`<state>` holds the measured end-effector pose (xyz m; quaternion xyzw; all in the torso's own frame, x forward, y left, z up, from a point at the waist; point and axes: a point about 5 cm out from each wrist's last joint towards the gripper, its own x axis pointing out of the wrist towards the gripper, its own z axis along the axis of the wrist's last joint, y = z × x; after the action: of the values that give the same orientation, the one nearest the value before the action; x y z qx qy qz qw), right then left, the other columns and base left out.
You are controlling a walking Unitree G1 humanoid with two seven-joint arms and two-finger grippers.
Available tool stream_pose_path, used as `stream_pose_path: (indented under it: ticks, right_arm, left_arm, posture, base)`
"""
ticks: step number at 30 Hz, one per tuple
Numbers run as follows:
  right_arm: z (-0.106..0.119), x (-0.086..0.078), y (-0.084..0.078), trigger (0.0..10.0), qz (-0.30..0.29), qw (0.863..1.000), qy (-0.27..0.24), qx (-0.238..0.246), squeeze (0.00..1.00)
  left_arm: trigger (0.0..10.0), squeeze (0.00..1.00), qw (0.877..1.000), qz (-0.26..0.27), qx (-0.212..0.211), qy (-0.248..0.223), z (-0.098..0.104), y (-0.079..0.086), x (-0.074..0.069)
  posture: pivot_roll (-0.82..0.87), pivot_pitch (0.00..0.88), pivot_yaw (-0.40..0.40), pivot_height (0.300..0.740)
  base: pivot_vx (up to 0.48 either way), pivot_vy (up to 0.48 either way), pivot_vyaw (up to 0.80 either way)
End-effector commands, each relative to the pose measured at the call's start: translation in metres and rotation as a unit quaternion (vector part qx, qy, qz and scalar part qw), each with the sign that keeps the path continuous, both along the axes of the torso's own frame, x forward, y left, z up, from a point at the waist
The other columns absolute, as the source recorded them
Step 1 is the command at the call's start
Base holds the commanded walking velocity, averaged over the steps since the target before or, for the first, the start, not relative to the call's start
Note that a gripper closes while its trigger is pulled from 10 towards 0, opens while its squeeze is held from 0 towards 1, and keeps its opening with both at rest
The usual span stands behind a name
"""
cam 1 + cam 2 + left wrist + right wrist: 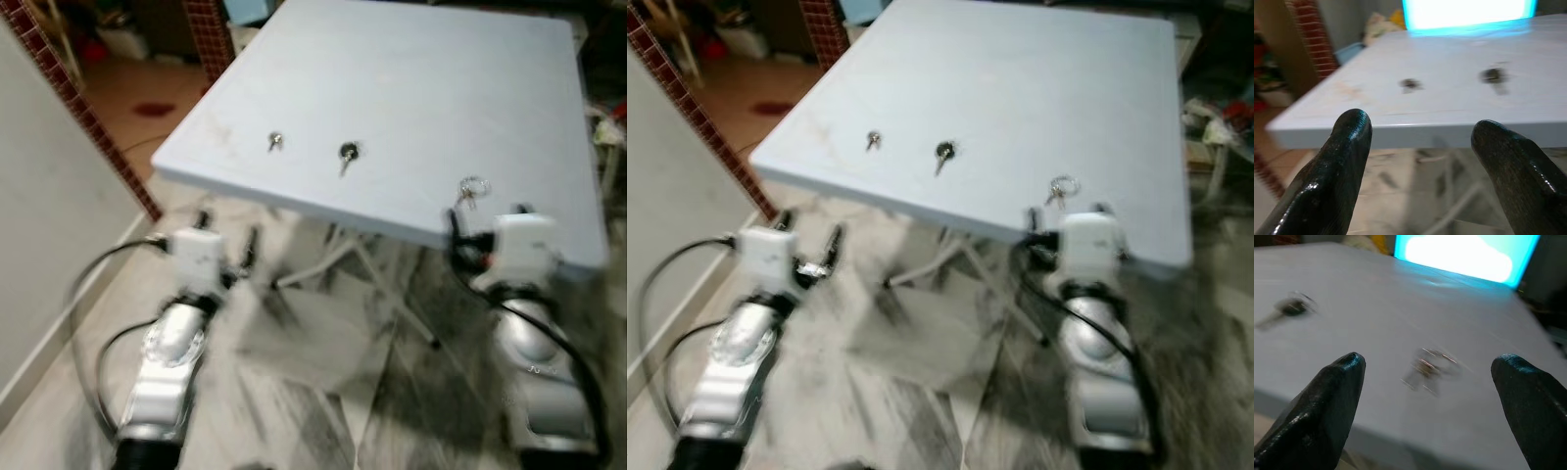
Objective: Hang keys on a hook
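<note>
Matt smooth table [421, 88]; shiny metal keys [471, 190]; marbled floor [323, 392].

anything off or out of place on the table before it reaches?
Nothing damaged or spilled. Three keys lie loose and apart on the pale grey table: a small silver key, a dark-headed key, and keys on a ring close to the near edge, ahead of the open right gripper.

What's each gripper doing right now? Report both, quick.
Left gripper: open, holding nothing, short of the table edge.
Right gripper: open, holding nothing, aimed at the keys on a ring.
</note>
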<state>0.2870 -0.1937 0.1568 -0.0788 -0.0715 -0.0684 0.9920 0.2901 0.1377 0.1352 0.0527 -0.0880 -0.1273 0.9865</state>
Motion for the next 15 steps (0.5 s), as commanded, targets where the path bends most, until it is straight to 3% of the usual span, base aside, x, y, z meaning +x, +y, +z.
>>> stream_pose_path:
  ticks: [1,5,13,15]
  right_arm:
    - [0.0014,0.0,0.0141,10.0,0.032,0.999,-0.002,0.012,0.0]
    - [0.0017,0.0008,0.015,10.0,0.036,0.999,-0.002,0.028,0.0]
    - [0.0029,0.0035,0.02,10.0,0.033,0.999,0.003,0.016,0.0]
    - [0.0036,0.0043,0.0236,10.0,0.048,0.998,-0.002,0.044,0.0]
  left_arm:
    - [10.0,0.0,1.0,0.021,0.004,0.015,-0.0062,0.0125,-0.0015]
    - [10.0,0.0,1.0,0.022,0.004,0.015,-0.0064,0.0127,-0.0006]
    - [10.0,0.0,0.999,0.025,0.007,0.019,-0.0076,0.0145,-0.0002]
    - [10.0,0.0,0.999,0.026,0.008,0.019,-0.0078,0.0151,0.0]
  posture:
    - [-0.07,0.167,0.074,0.74]
    - [-0.07,0.165,0.075,0.74]
    - [-0.07,0.161,0.078,0.74]
    - [-0.06,0.159,0.08,0.74]
  base:
    - [0.428,0.0,0.0]
    - [0.423,0.0,0.0]
    - [0.391,0.0,0.0]
    - [0.356,0.0,0.0]
